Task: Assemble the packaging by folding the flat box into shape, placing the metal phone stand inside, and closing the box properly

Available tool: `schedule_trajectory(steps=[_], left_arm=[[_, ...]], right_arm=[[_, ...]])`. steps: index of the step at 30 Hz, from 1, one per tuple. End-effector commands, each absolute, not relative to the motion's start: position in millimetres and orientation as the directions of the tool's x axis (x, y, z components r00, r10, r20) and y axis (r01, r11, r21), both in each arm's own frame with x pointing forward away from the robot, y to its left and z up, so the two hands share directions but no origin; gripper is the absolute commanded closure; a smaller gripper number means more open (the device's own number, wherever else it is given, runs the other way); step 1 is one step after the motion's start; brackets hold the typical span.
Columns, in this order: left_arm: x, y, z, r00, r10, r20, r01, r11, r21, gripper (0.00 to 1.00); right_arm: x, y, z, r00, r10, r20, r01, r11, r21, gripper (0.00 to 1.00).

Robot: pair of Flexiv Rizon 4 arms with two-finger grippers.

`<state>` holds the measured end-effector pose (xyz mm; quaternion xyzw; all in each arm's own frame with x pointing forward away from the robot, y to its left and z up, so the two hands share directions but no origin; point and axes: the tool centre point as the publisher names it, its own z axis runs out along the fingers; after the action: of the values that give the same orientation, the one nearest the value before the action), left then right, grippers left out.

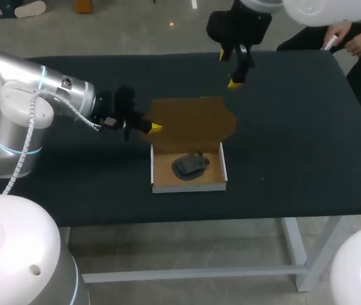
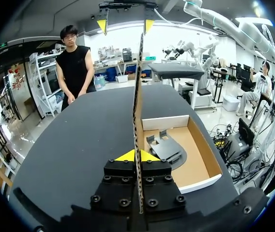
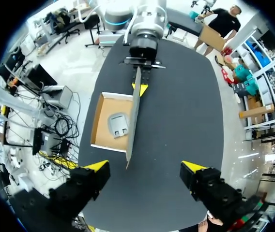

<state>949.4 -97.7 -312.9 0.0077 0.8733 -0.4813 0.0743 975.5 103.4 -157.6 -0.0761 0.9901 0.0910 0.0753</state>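
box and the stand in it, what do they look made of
Box: likely cardboard, matte brown inside, white outer walls, thin stiff panels. Stand: grey, smooth with a dull sheen, probably metal, though painted plastic can't be ruled out.

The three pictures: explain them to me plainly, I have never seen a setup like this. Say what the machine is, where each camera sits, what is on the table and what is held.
This is a robot with two arms at a black table. The wide picture looks down from above and behind it. Each round picture comes from a camera on one arm's wrist. On the table stands an open cardboard box with a dark metal phone stand lying inside. The left claw pinches the edge of the box's lid, which stands upright. The right claw hangs open above the table on the far side of the box, holding nothing.
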Motion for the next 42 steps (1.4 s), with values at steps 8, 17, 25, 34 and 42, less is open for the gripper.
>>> schedule_trajectory(steps=[8,17,25,34,42], left_arm=[[950,-98,-313,-0.989,-0.056,-0.137,0.086,0.536,-0.840,1.00],[950,-98,-313,-0.989,-0.056,-0.137,0.086,0.536,-0.840,1.00],[950,-98,-313,-0.989,-0.056,-0.137,0.086,0.536,-0.840,1.00],[950,-98,-313,-0.989,-0.056,-0.137,0.086,0.536,-0.840,1.00],[950,-98,-313,-0.989,-0.056,-0.137,0.086,0.536,-0.840,1.00]], right_arm=[[1001,145,-165,-0.985,-0.137,-0.101,-0.147,0.985,0.092,0.60],[1015,170,-183,-0.985,-0.153,-0.079,-0.158,0.985,0.072,0.60],[1014,181,-187,-0.984,-0.158,-0.086,-0.162,0.985,0.052,0.60],[1009,187,-211,-0.986,-0.162,-0.046,-0.164,0.985,0.050,0.60],[998,191,-217,-0.984,-0.173,-0.041,-0.175,0.983,0.051,0.59]])
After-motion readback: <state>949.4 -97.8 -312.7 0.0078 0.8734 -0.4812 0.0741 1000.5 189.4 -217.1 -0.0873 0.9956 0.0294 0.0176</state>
